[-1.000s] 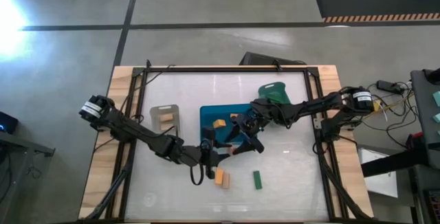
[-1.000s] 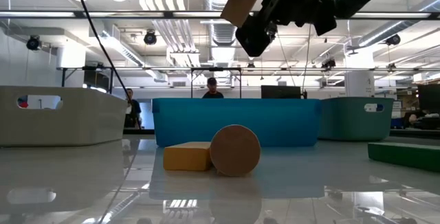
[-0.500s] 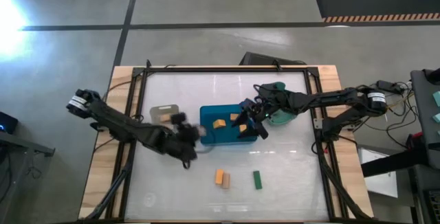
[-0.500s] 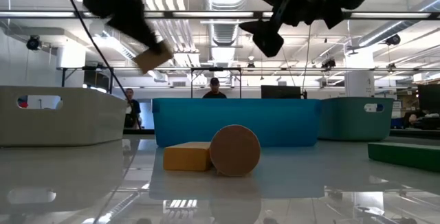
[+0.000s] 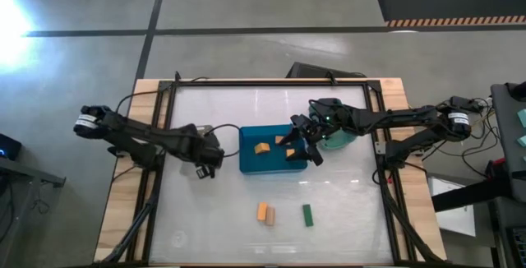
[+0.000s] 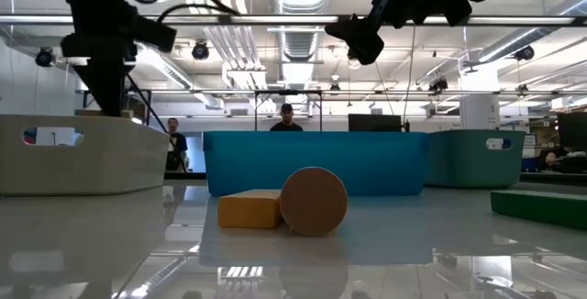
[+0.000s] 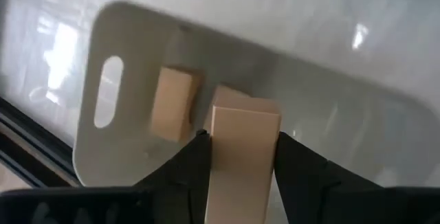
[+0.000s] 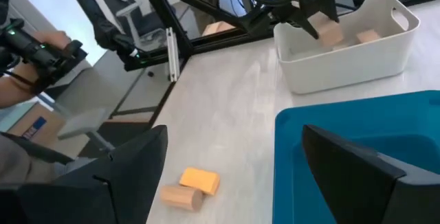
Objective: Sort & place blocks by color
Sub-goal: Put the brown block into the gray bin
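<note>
— What's leftmost?
— The left gripper [image 7: 240, 176] pinches a tan block [image 7: 242, 157] over the white bin [image 7: 124, 155], which holds another [image 7: 172, 103].
— Rightward?
— The right gripper [image 5: 302, 145], fingers spread, above the blue bin [image 5: 246, 163]; loose blocks [image 5: 266, 213] nearer.

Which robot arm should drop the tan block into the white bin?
The left. Its hand already grips the tan block right above the white bin, where another tan block lies. The right hand hangs open and empty over the blue bin.
</note>
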`<action>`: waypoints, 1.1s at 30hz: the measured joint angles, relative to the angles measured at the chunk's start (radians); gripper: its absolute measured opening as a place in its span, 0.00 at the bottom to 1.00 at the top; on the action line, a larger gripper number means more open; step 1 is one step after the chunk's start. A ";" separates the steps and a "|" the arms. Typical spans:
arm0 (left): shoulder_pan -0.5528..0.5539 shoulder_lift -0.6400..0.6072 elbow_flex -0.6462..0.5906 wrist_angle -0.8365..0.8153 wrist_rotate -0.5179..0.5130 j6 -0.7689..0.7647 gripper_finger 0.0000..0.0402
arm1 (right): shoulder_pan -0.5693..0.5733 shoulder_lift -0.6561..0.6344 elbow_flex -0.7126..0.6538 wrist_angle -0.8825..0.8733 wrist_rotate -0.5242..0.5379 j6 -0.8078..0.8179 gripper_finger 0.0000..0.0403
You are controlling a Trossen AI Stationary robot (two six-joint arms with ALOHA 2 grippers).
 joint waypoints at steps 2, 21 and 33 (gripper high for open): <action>0.011 -0.005 -0.018 -0.001 0.026 0.039 0.29 | 0.000 0.000 0.000 -0.007 0.000 -0.001 0.81; 0.017 -0.006 -0.107 0.061 0.087 0.194 0.31 | 0.000 0.000 0.000 -0.012 0.001 -0.027 0.81; 0.017 -0.006 -0.110 0.099 0.087 0.208 0.32 | 0.000 0.001 0.000 -0.027 0.002 -0.019 0.81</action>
